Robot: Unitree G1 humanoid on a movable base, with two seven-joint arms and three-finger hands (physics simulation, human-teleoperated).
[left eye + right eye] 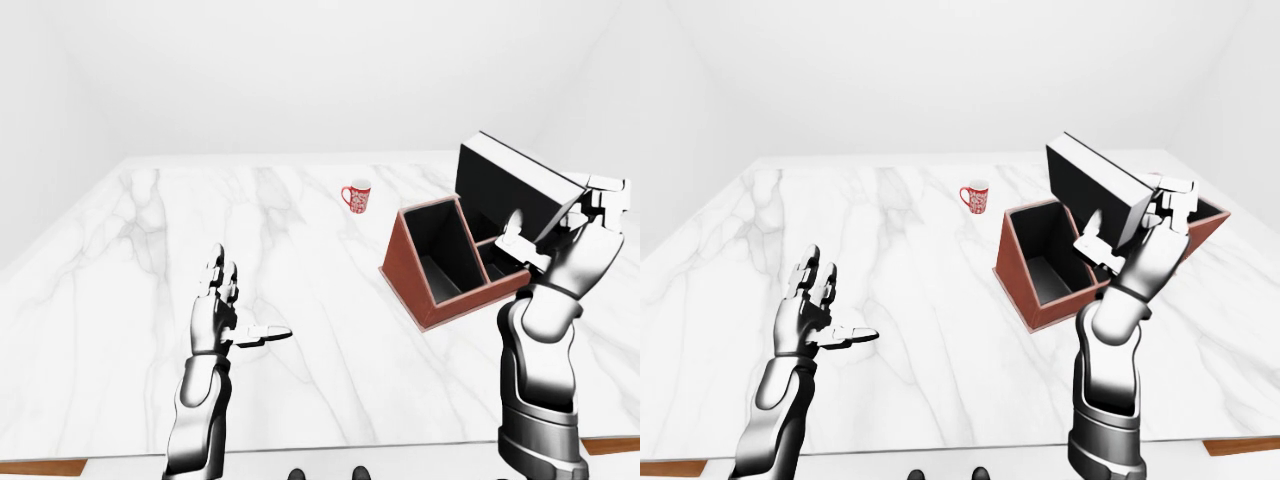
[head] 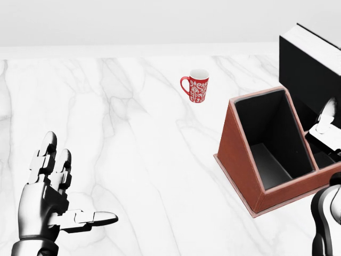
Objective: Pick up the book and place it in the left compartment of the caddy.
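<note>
Right-eye view: the right hand (image 1: 1137, 238) grips the tilted book (image 1: 1092, 188) above the caddy (image 1: 1018, 262). Its left compartment (image 1: 1045, 250) lies just left of and below that hand; the left hand (image 1: 810, 313) idles open.

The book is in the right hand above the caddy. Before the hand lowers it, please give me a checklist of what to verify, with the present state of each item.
1. Right hand grips the book: ok, fingers close round its lower end.
2. Left compartment of the caddy free: ok, nothing shows inside.
3. Book over the left compartment: not ok; in the head view it hangs over the right part of the caddy.
4. Book angle: not ok, it is tilted.
5. Left hand out of the way: ok, open, apart from the caddy.
6. Mug clear of the path: ok, it stands apart.
</note>
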